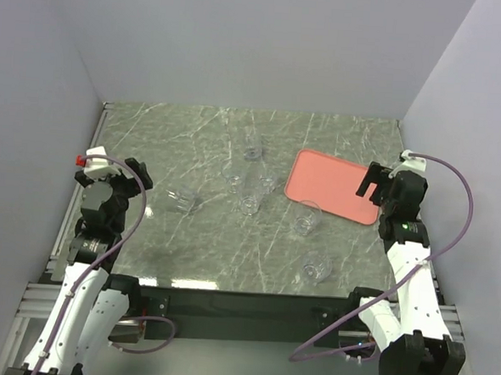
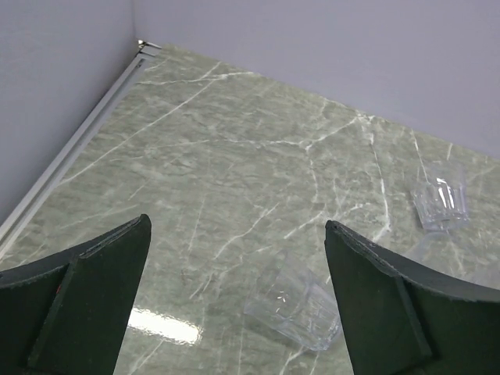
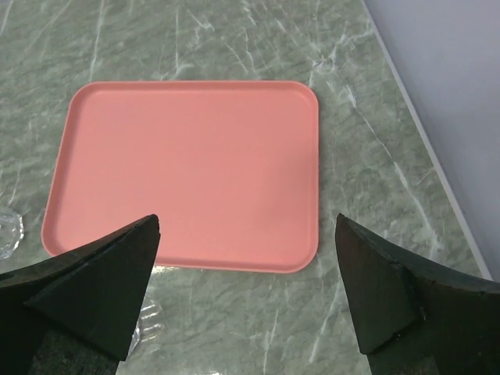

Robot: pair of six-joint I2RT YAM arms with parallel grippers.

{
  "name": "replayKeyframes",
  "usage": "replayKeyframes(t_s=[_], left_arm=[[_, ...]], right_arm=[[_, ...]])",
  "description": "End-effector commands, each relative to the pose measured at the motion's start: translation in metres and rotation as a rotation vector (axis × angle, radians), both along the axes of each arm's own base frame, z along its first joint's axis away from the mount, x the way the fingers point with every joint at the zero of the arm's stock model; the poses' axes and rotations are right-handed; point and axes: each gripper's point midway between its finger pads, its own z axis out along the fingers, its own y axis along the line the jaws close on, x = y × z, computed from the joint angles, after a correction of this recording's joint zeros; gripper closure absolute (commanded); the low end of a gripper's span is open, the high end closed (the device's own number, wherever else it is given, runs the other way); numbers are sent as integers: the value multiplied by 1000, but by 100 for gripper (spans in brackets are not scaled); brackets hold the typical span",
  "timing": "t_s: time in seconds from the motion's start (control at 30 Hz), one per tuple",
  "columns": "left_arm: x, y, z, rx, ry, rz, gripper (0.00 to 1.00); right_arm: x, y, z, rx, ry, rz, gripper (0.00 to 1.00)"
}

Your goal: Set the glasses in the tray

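Tray [image 1: 331, 186] lay flat on the right half of the tabletop [image 1: 168, 140], its long axis running left to right and slanting a little toward the near right. In the right wrist view the same tray sat square ahead, long side crosswise.

Glasses were scattered over the marble left of and in front of the tray, all outside it. A far glass [image 1: 252, 154] stood alone toward the back. A loose cluster of three stood mid-table just left of the tray. A fifth glass [image 1: 306, 218] stood just beside the tray's near edge, and a near glass [image 1: 317, 268] stood by the front edge.

One tipped glass [image 2: 297, 308] lay on its side in front of the left tool [image 2: 236, 224], long axis slanting across that view; we could not tell which end was the mouth. An upright glass [image 2: 441, 199] stood beyond it to the right.

Left tool was spread wide and gripped nothing. Right tool [image 3: 247, 220] was likewise spread wide above the tray's right end, touching nothing.
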Motion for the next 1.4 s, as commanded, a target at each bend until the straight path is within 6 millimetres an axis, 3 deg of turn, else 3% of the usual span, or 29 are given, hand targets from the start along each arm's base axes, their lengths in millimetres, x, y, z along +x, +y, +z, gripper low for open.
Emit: replayKeyframes(t_s=[0.0, 0.07, 0.2, 0.3, 0.37, 0.4, 0.43, 0.5, 0.77, 1.17, 1.37], left_arm=[[-2, -12, 8, 23, -35, -62, 1], [-3, -17, 12, 26, -51, -85, 1], [-5, -20, 15, 22, -55, -102, 1], [-8, -20, 18, 22, -73, -106, 1], [-9, -22, 20, 24, -83, -119, 1], [-9, -24, 20, 23, -87, -131, 1], [-8, -25, 20, 23, -87, -137, 1], [-8, -28, 20, 21, -86, -148, 1], [-10, -33, 24, 20, -101, -178, 1], [-13, -35, 27, 19, -113, -186, 1], [-13, -36, 27, 21, -113, -192, 1]], right_arm=[[8, 3, 30, 4, -77, 13, 0], [8, 12, 38, -44, -90, 107, 0], [-4, 73, 36, -217, -115, 595, 0], [-18, 86, 19, -276, -44, 727, 0], [-24, 93, 18, -268, -9, 796, 0], [-31, 97, 4, -239, 66, 846, 0], [-32, 103, 10, -230, 68, 889, 0], [-40, 107, -2, -201, 141, 952, 0], [-46, 111, 2, -178, 175, 987, 0], [-46, 103, -35, -127, 324, 963, 2], [-71, 112, -56, -84, 413, 1088, 11]])
